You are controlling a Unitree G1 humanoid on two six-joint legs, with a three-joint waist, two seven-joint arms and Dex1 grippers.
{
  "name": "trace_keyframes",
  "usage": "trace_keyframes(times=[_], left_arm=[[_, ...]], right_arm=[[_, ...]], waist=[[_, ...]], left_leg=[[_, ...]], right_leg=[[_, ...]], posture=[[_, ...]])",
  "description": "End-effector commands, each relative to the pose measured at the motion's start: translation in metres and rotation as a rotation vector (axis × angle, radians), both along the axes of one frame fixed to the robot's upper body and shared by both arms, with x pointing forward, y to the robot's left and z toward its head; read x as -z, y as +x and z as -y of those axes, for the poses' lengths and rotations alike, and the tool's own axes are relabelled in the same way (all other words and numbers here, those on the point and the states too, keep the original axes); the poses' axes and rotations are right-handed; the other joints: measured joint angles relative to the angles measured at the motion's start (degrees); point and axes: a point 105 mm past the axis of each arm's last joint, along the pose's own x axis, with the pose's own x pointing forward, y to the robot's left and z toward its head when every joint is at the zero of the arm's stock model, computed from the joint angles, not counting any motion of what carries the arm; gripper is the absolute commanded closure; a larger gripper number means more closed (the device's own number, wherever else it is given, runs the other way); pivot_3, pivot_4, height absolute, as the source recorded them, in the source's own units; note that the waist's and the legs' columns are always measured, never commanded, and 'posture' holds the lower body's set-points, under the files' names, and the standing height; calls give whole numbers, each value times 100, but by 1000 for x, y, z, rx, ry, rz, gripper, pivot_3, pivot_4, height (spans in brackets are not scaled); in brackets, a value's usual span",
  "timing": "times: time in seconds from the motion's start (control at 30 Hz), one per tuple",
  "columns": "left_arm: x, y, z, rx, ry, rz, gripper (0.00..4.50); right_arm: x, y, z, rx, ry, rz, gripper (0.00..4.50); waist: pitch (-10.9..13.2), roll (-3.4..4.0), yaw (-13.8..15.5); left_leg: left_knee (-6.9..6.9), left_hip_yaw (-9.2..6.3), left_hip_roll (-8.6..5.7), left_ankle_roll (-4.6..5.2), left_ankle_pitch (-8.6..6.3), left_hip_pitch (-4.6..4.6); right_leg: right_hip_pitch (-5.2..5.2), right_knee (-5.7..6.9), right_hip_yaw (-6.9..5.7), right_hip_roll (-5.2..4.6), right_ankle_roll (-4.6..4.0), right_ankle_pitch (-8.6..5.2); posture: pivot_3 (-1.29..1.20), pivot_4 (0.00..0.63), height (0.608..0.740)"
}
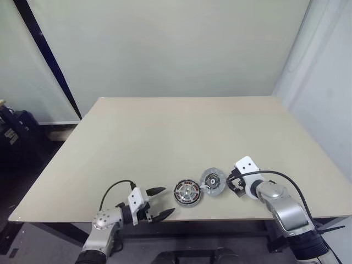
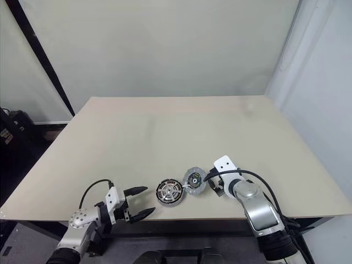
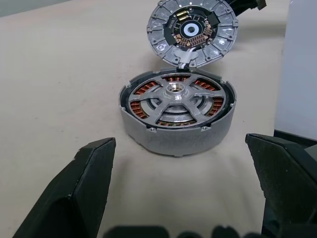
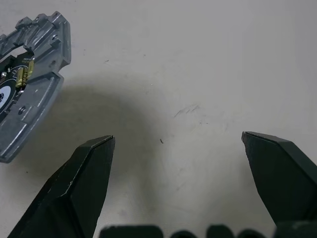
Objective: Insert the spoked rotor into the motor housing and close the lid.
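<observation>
Left arm low at near edge, forearm angled inward, left gripper (image 1: pixel 159 202) pointing right, jaws spread wide, holding nothing. Right arm bent in from right side, wrist tipped downward, right gripper (image 4: pixel 181 144) aimed down-forward, jaws likewise wide apart, empty. Both black fingers (image 3: pixel 86 181) clear of contact.

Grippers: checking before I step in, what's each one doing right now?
Left gripper: open, holding nothing.
Right gripper: open, holding nothing.

One motor housing (image 3: pixel 177 130), one spoked rotor (image 3: pixel 176 101), one lid (image 3: pixel 192 30)
</observation>
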Motion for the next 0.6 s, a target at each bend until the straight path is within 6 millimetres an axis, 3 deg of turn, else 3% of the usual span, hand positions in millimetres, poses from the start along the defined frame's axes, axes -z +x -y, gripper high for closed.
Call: trace_keyframes(times=[0.03, 0.6], left_arm=[[-11, 5, 3, 10, -13, 48, 0], [-12, 6, 4, 11, -12, 49, 0]], right_arm=[[-12, 4, -2, -6, 6, 53, 28], [-12, 5, -2, -7, 6, 53, 28]], waist=[[0, 0, 0], [0, 0, 0]], left_leg=[[0, 0, 0, 0, 0, 0], [0, 0, 0, 0, 0, 0]], right_leg=[[0, 0, 0, 0, 0, 0], [0, 0, 0, 0, 0, 0]], posture=[[0, 0, 740], [0, 0, 740]])
